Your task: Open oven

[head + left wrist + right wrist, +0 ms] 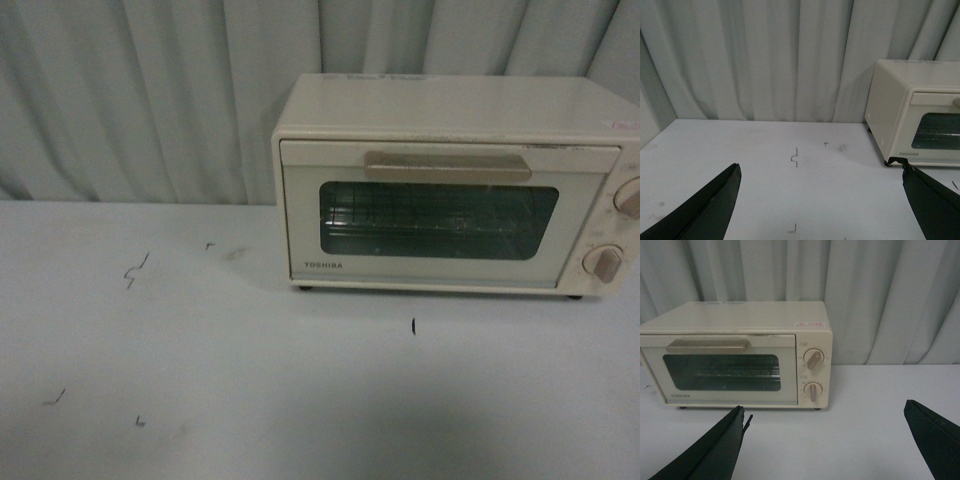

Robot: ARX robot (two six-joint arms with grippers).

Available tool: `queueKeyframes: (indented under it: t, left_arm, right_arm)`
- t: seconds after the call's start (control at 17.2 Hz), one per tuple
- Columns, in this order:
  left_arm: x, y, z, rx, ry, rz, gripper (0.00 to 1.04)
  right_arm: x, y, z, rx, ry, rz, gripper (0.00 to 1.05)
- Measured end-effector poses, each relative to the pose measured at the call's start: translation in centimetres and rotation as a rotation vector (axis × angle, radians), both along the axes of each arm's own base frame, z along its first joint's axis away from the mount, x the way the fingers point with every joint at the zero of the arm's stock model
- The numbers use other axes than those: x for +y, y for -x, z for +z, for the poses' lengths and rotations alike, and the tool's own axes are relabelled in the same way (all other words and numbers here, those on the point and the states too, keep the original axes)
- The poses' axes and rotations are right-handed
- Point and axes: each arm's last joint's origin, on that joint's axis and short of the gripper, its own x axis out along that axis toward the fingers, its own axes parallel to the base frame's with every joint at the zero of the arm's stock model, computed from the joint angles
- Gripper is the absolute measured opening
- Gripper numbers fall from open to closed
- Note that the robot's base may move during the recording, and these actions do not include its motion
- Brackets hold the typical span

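While the TOSHIBA toaster oven (450,185) is shut and left tool (820,167) and right tool (824,407) gape wide, empty, you are at approach: grip the bar handle (447,166), pull downward.

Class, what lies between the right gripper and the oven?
Only bare table, apart from a small dark mark. The right wrist view shows nothing standing between the open right gripper and the oven.

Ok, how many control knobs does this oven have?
2. Both are on the oven's front panel, right of the door: the upper knob, and the lower knob directly beneath it. The front view cuts off part of the upper one. No others show.
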Motion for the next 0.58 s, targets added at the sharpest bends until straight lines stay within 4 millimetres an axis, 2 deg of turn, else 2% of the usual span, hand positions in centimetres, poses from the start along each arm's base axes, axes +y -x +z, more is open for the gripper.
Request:
queueKeyframes:
  t: [0.58]
  left_arm:
    - [0.00, 0.00, 0.03, -0.003, 0.000, 0.000, 0.98]
  right_arm:
    - [0.00, 0.00, 0.03, -0.003, 0.000, 0.000, 0.98]
